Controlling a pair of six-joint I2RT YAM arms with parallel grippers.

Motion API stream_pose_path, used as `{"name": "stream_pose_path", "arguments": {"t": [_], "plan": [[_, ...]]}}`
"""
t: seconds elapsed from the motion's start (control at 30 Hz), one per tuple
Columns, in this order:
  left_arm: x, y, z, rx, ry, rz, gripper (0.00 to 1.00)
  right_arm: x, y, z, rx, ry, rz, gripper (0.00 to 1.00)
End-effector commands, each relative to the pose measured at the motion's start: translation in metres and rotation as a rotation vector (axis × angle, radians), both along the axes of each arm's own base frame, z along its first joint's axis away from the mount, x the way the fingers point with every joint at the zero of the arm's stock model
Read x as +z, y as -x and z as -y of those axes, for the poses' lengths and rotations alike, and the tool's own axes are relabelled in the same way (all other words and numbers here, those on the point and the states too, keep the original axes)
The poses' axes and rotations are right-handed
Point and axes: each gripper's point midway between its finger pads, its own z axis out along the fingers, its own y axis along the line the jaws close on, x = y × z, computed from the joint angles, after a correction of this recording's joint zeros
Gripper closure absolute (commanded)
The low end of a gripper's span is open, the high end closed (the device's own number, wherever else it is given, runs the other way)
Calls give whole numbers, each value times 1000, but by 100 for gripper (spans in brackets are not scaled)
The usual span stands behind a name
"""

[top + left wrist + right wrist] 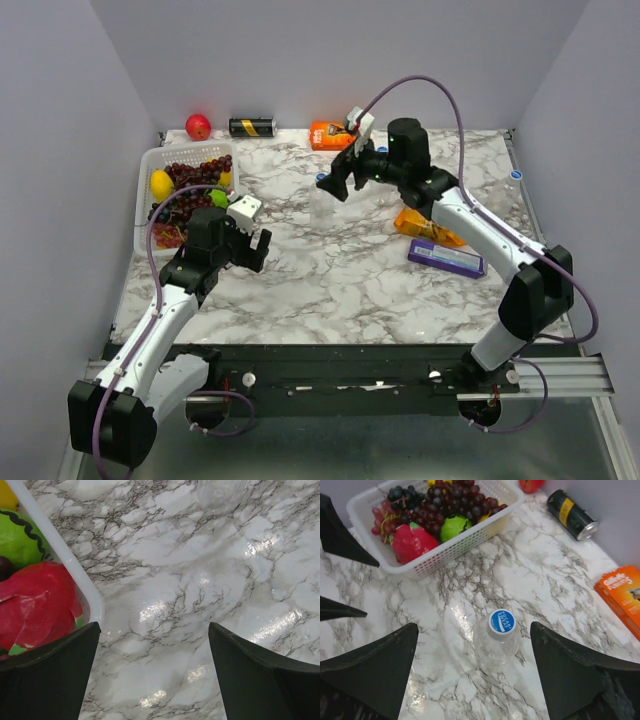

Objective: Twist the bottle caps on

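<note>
From the top external view, the right arm reaches out over the middle of the marble tabletop (340,290), its jaws pointing mostly sideways above a clear bottle (322,212) that stands upright and shows only faintly against the marble. The jaws are parted wide. The left jaws hang low beside the white basket (150,160) of fruit, well apart from the bottle. A red apple (198,126), a black-and-gold can (252,127) and an orange razor box (330,134) line the far edge, and an orange packet (428,226) and a purple packet (447,258) lie under the right arm. In the left wrist view, the left jaws stand wide open with nothing in them, only bare tabletop (165,580) between the two fingers. The basket's white rim (75,570) runs past the left finger, and the bottle's clear base (220,492) shows at the top edge, well beyond the fingertips. In the right wrist view, the right jaws are spread wide and hold nothing. The bottle (495,647) stands upright between the two fingers, apart from both and a little nearer the right one, with a blue cap (501,620) sitting on its neck. How tightly the cap sits cannot be told. Behind it lie the basket (465,545), the can (572,515) and the razor box (622,595).
</note>
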Motion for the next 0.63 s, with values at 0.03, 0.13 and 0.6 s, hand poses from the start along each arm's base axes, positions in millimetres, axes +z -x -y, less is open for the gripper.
{"name": "stream_pose_path", "arguments": {"t": [0.03, 0.13, 0.6], "plan": [[27, -17, 10, 12, 86, 72, 1, 17, -23, 71, -488, 98, -120, 0], [32, -24, 17, -5, 117, 84, 1, 7, -25, 112, -644, 251, -76, 0], [76, -70, 36, 12, 243, 204, 1, 20, 3, 161, -720, 430, -37, 0]]}}
